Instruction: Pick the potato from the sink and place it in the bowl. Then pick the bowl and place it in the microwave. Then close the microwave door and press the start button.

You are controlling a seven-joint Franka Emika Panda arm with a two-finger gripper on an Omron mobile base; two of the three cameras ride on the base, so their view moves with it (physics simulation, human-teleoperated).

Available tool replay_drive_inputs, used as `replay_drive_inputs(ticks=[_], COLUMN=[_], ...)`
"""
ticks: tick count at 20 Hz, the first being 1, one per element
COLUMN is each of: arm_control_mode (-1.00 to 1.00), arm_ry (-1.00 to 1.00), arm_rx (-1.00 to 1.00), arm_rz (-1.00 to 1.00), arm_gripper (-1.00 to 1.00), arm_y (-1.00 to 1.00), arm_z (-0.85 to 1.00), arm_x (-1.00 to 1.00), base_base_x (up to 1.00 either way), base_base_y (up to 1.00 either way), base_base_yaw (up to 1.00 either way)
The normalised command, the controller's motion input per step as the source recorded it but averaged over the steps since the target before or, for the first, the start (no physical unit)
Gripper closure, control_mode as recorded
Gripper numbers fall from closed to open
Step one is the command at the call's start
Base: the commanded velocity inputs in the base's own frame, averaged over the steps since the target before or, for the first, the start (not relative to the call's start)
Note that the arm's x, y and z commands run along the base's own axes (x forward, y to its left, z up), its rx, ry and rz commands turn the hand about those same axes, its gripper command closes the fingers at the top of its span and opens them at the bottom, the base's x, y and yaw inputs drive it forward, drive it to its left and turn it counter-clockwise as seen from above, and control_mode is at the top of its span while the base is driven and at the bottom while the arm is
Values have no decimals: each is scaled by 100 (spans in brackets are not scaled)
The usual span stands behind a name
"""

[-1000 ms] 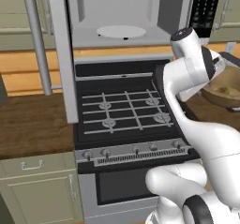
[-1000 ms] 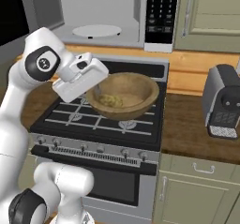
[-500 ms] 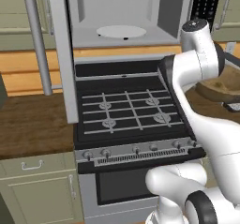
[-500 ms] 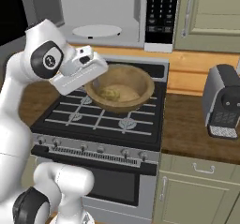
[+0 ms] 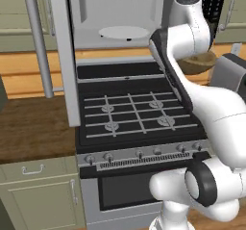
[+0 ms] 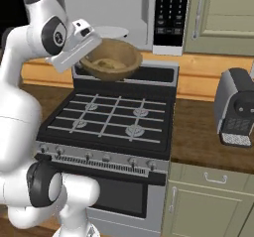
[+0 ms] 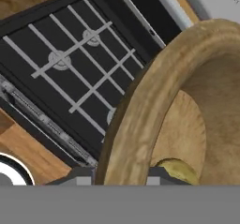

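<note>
Two rear base views over stove [image 5: 139, 113]; close hand view.

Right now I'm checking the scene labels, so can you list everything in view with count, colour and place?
bowl: one, brown with tan rim, held up in the air above the back of the stove
potato: one, yellowish, inside the bowl
microwave: one, silver-grey with white interior, above the stove, open
turntable plate: one, white, on the microwave floor
microwave door: one, silver-framed, swung open to the left
keypad panel: one, black, right side of the microwave
stove: one, black, four burners, between the counters
toaster: one, grey and black, on the right counter
cabinets: pale green, below the counters and upper right
pincer: one, dark tips, clamped on the bowl's rim
</note>
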Motion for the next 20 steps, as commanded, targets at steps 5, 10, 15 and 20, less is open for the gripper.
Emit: replay_drive_inputs(ticks=[5,10,15,20], arm_control_mode=[-100,-100,-100,-100], arm_ry=[-12,-15,-5,-1], arm_rx=[-17,-23,-8,-7], arm_rz=[37,37,39,24], arm_gripper=[100,100,100,100], arm_y=[72,24,-12,-7], arm_z=[36,9,22,2], arm_x=[30,32,82,98], base_base_x=[0,0,0,0], base_base_y=[0,0,0,0], base_base_yaw=[0,0,0,0])
